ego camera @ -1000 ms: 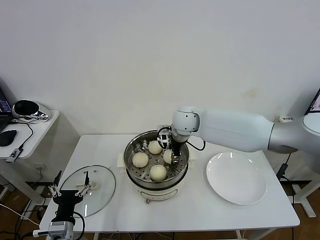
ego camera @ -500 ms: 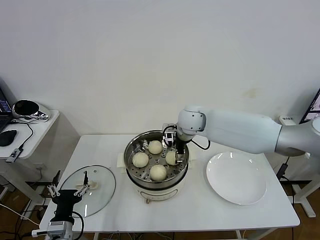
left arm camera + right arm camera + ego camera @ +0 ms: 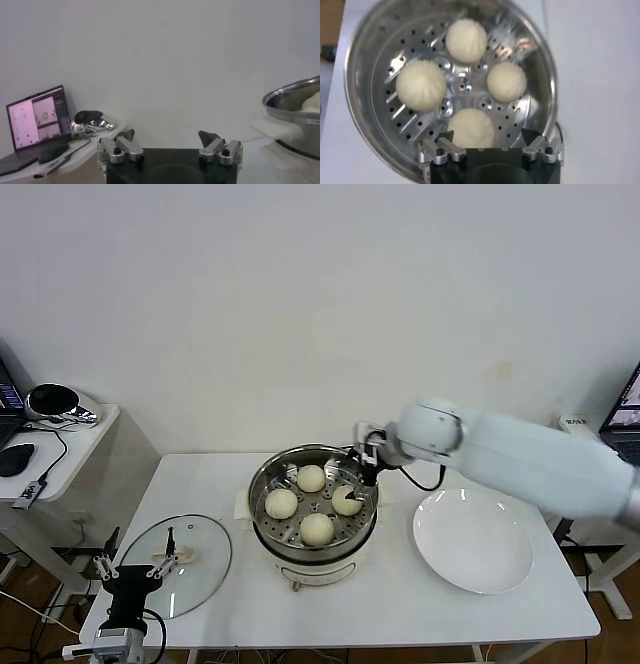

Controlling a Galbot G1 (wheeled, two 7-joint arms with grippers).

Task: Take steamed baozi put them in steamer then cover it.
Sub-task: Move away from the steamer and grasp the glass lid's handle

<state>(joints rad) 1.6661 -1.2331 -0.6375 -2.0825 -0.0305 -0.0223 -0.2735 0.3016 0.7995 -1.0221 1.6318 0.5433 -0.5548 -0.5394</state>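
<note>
The steamer [image 3: 262, 484] stands mid-table, and several steamed baozi [image 3: 281, 503] lie on its perforated tray. My right gripper [image 3: 356, 466] hovers open and holds nothing, just above the pot's far right rim. In the right wrist view, the right gripper [image 3: 489, 135] hangs above the steamer [image 3: 357, 60], with one baozi [image 3: 470, 129] just beyond its fingertips. The cover [image 3: 200, 549], a glass lid, lies flat on the table at the front left. My left gripper [image 3: 130, 561] waits open at the lid's near edge. The left gripper [image 3: 166, 135] is empty in its own view, and the steamer [image 3: 295, 107] shows off to one side.
An empty white plate [image 3: 473, 539] lies on the table to the right of the steamer. A side table [image 3: 85, 429] at the far left carries a laptop [image 3: 37, 117] and small devices. A white wall runs close behind the table.
My right gripper let go of the baozi it held inside the steamer, opened, and rose back toward the right rim. That baozi now rests on the tray. The left arm has not moved.
</note>
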